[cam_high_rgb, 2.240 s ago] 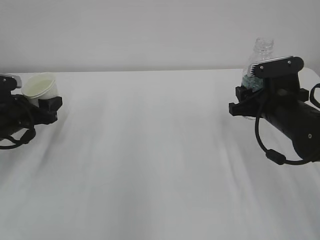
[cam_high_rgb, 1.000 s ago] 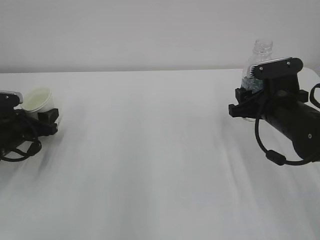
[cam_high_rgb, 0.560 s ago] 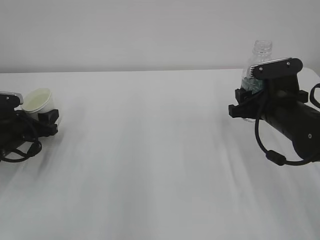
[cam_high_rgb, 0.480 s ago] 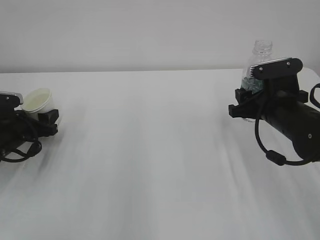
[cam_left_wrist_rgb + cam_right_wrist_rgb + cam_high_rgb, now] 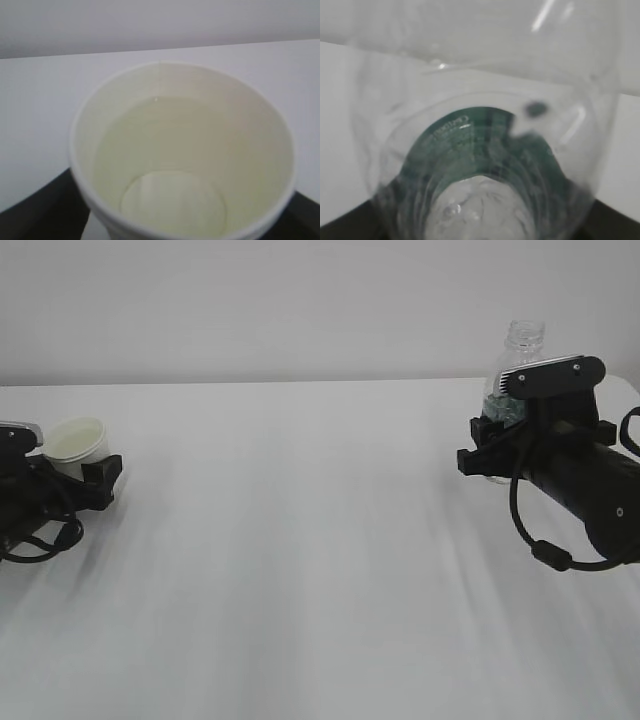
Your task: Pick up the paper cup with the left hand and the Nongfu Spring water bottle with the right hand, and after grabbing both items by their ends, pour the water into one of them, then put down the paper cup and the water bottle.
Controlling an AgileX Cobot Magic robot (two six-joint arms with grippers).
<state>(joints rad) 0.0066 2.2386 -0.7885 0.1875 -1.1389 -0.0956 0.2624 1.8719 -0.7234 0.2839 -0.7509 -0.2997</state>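
Two black arms, one paper cup [image 5: 78, 445] and one Nongfu Spring water bottle [image 5: 517, 365] are all that sit on the white table [image 5: 300, 540]. The single cup stands upright near the table's left edge, toward the back, with the left hand [image 5: 85, 480] low around it; the fingers sit on either side of the cup, and I cannot tell whether they press on it or stand just clear. From the left wrist view the cup [image 5: 180, 155] shows a pale cream inside with clear water [image 5: 172, 200] pooled in it. The one bottle stands upright near the right edge, capless, its green band partly behind the right hand [image 5: 495, 445], whose blocky jaws are clamped on its lower body. The right wrist view looks down the clear ribbed bottle [image 5: 485, 165].
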